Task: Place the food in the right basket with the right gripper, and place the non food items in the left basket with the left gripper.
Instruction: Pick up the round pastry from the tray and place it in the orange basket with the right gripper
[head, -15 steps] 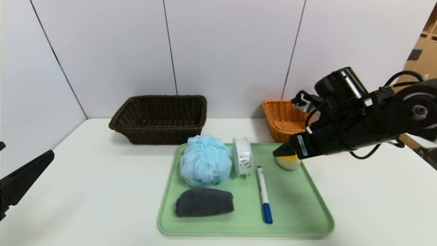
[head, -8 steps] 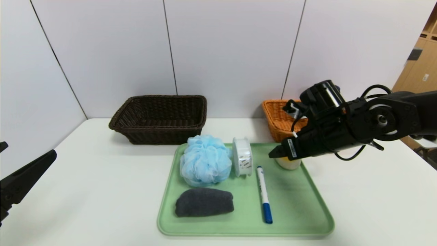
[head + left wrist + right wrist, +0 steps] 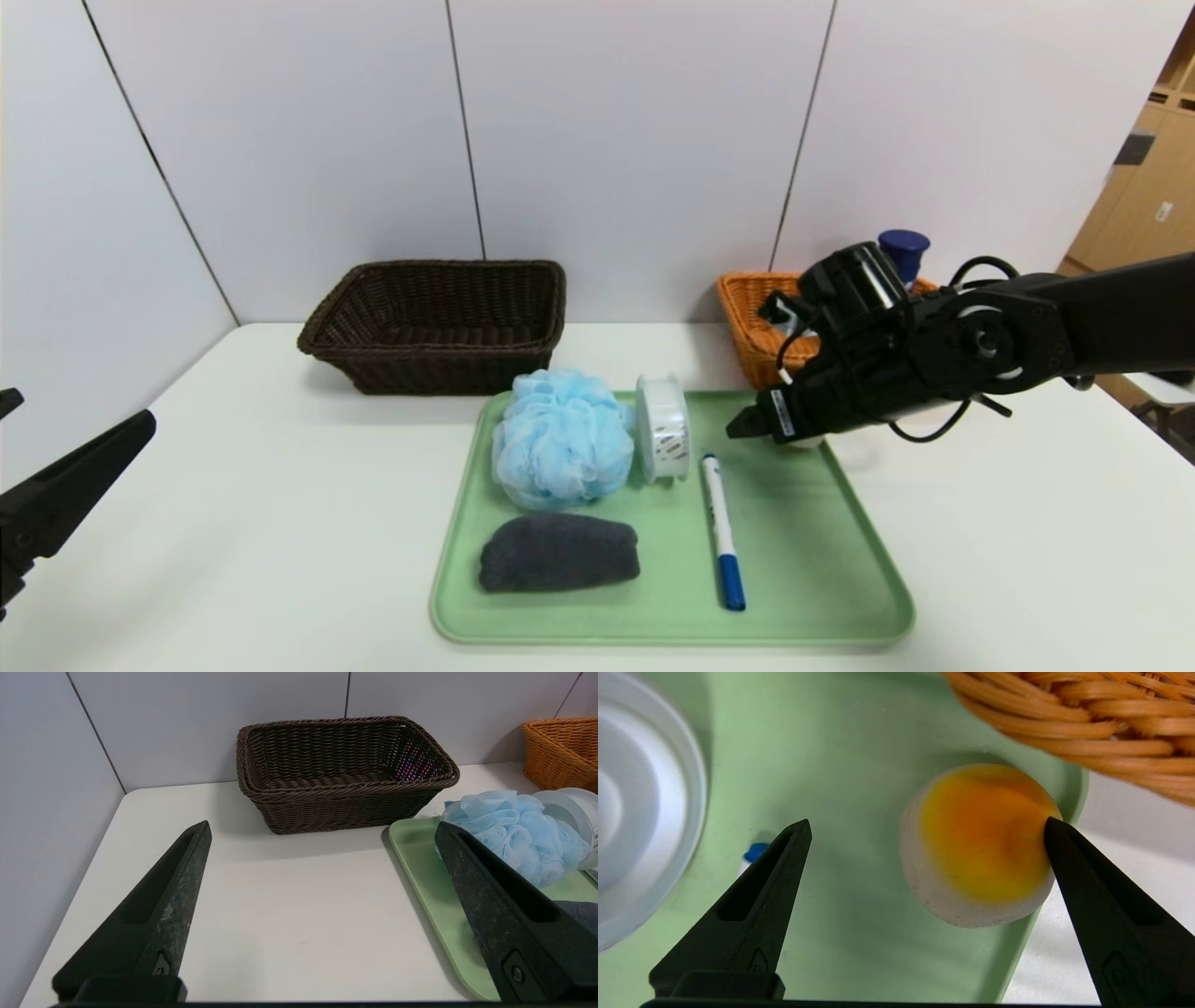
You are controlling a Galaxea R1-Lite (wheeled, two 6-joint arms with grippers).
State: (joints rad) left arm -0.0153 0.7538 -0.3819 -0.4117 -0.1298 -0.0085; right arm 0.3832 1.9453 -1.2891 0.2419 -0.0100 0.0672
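Note:
A halved boiled egg [image 3: 980, 844], white with an orange yolk, lies at the far right corner of the green tray [image 3: 822, 579]. My right gripper [image 3: 747, 426] is open just over it. In the right wrist view the egg sits between the jaws of that gripper [image 3: 924, 826], close against one fingertip [image 3: 1057, 835]. The arm hides most of the egg in the head view. A blue bath pouf [image 3: 563, 451], white tape roll [image 3: 663, 427], blue-capped marker [image 3: 723, 532] and grey cloth [image 3: 558, 553] lie on the tray. My left gripper [image 3: 75, 476] is open and empty at the table's left edge.
The dark brown basket [image 3: 439, 322] stands at the back left, also in the left wrist view [image 3: 345, 765]. The orange basket [image 3: 770, 327] stands at the back right, just behind the egg, with a blue-capped object [image 3: 903, 247] in it.
My right gripper has come down and a little left over the egg, covering it in the head view. The blue-capped object behind the arm now shows. The left arm has hardly moved.

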